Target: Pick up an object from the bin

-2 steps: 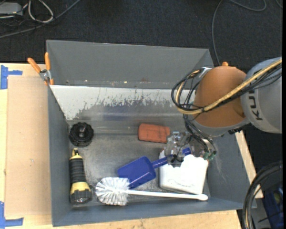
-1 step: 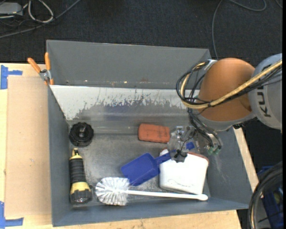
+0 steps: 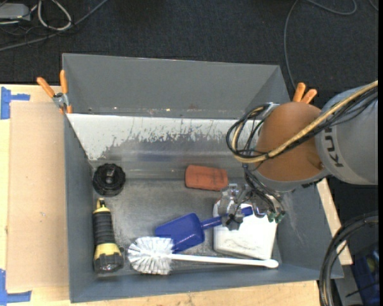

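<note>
Finding: the gripper (image 3: 235, 210) stands low over the bin (image 3: 179, 94) floor at about 3 o'clock from the floor's centre. It is above the spot where the handle of the blue scoop (image 3: 184, 231) meets the top edge of the white packet (image 3: 246, 241). Whether the gripper is open or closed cannot be told, and nothing is seen held.

Candidate objects: the scoop lies at centre with its handle running toward 3 o'clock. The packet lies at 4 o'clock, touching that handle.

Recommendation: the thin, rigid plastic handle appears the surer purchase. Close across its width, not along it, and lift straight so the scoop bowl clears the white brush (image 3: 150, 255). The packet looks flat, smooth and wide, and is likely to slip.

Other contents:
- The brush lies at 6 o'clock, with a stiff bristled head and a slim rod handle.
- A reddish block (image 3: 206, 177) at 12 o'clock has rounded corners and a matt face.
- A black ribbed cap (image 3: 108, 178) sits at 10 o'clock.
- A black and yellow torch (image 3: 105, 238), cylindrical, lies at 8 o'clock
</note>
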Controlling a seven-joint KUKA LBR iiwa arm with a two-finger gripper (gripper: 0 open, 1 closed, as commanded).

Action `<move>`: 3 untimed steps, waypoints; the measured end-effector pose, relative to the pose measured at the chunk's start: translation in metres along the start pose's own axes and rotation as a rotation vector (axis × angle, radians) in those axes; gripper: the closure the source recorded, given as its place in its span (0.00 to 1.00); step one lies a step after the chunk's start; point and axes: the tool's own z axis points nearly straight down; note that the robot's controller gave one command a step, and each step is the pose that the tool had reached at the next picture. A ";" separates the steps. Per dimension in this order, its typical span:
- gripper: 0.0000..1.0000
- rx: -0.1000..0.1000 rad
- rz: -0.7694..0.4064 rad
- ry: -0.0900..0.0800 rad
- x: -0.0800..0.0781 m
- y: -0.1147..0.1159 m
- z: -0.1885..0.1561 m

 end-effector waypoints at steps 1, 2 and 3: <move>1.00 -0.001 -0.006 0.013 0.004 0.001 -0.019; 1.00 0.000 -0.003 -0.002 0.001 0.002 -0.046; 1.00 -0.001 0.008 0.008 -0.007 0.001 -0.092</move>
